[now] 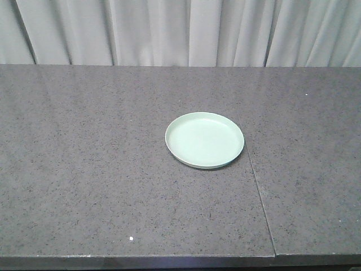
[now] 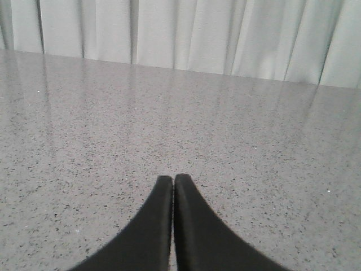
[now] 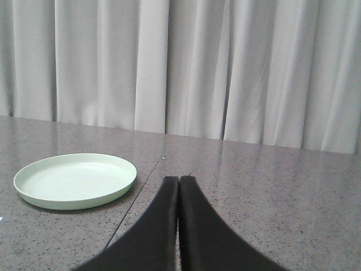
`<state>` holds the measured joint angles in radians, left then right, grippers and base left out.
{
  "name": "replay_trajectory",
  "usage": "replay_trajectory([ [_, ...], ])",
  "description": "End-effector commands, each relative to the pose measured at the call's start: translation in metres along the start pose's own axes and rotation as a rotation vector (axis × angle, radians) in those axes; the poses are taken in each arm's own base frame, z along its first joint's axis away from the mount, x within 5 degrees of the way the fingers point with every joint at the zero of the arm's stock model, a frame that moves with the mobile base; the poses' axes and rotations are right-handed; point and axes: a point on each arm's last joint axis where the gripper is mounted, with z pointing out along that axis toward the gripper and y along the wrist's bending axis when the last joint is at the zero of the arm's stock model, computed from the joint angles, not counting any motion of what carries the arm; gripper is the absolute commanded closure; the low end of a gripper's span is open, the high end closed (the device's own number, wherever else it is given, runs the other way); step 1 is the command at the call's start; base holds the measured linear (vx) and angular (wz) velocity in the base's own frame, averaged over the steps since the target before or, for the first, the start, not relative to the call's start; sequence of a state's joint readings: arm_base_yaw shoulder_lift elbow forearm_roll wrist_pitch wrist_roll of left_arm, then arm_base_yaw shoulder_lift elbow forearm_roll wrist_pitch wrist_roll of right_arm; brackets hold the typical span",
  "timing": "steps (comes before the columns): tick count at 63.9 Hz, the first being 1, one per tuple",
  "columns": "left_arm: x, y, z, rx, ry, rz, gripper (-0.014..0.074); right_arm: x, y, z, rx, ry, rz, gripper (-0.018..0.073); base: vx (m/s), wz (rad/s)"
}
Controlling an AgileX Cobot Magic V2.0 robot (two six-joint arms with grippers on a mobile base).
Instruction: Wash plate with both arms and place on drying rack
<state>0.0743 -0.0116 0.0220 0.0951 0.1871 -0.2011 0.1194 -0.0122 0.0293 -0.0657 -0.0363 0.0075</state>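
The pale mint-green plate [image 1: 205,139] lies flat and empty on the dark speckled stone counter, near its middle. It also shows in the right wrist view [image 3: 75,180], ahead and to the left of my right gripper [image 3: 179,179], which is shut and empty, low over the counter. My left gripper [image 2: 172,178] is shut and empty over bare counter; the plate is out of its view. Neither arm shows in the front view. The drying rack is out of view.
The stone counter [image 1: 84,169] has a seam [image 1: 256,186] running front to back just right of the plate. A pale curtain [image 1: 180,31] hangs along the far edge. The counter's front edge [image 1: 169,261] is at the bottom of the front view.
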Motion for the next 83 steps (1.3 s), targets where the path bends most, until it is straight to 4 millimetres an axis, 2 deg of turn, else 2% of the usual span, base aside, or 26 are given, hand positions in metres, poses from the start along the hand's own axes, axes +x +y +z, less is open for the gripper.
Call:
replay_trajectory([
  [1,-0.0156,-0.0023,-0.0036,0.02,-0.108,-0.009,0.0603,-0.0065,-0.0001,-0.0005,0.003,-0.078,-0.014,0.0564,0.0,0.0],
  [69,-0.0156,-0.0023,-0.0036,0.02,-0.108,-0.009,0.0603,-0.0065,-0.0001,-0.0005,0.003,-0.078,-0.013,0.0564,0.0,0.0],
  [77,-0.0156,-0.0023,-0.0036,0.02,-0.108,-0.009,0.0603,-0.0092,-0.0002,-0.0007,0.001,-0.104,0.041,0.0564,0.0,0.0],
  [83,-0.0156,-0.0023,-0.0036,0.02,-0.108,-0.009,0.0603,-0.0125,-0.0008,-0.0012,-0.003,-0.142,0.187,0.0564,0.0,0.0],
])
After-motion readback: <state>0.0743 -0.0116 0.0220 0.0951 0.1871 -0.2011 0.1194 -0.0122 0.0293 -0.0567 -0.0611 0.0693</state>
